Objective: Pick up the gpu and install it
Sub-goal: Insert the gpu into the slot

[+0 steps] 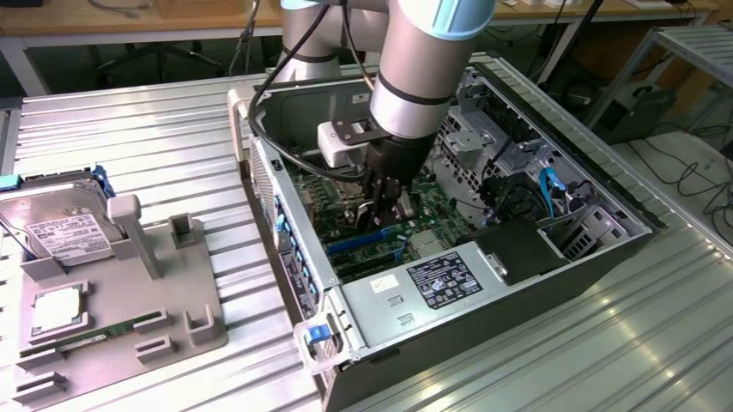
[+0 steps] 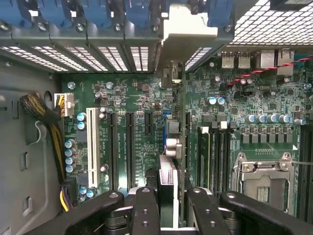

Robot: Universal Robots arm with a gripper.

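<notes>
Work on the job looks more than half done, I think. The hand [image 1: 390,202] is deep inside the open computer case [image 1: 596,184], low over the big green board [image 1: 430,202] on the floor of the case. It is closed partway on the gpu [image 2: 168,183], which stands on its thin edge between the black fingers [image 2: 145,210]. So the picking up is over.

From the wrist view, the card sits edge-on. Its silver end piece [image 2: 168,73] points at the row of blue clips [image 2: 93,12] along the back wall of the case. Its lower edge hangs right over the long black slots [image 2: 129,147] on the big green board. I cannot tell if the card is touching a slot or is a little above it. It does not look pushed all the way down, because the hand grips it. So the last part of the job, pressing the card home and letting go, is not finished as far as I can see.

Outside the case, on the bench [image 1: 160,129], there is a grey tray [image 1: 143,318]. A silver hard drive [image 1: 63,227] and a long thin green stick [image 1: 103,335] lie on that tray, well apart from the case.
</notes>
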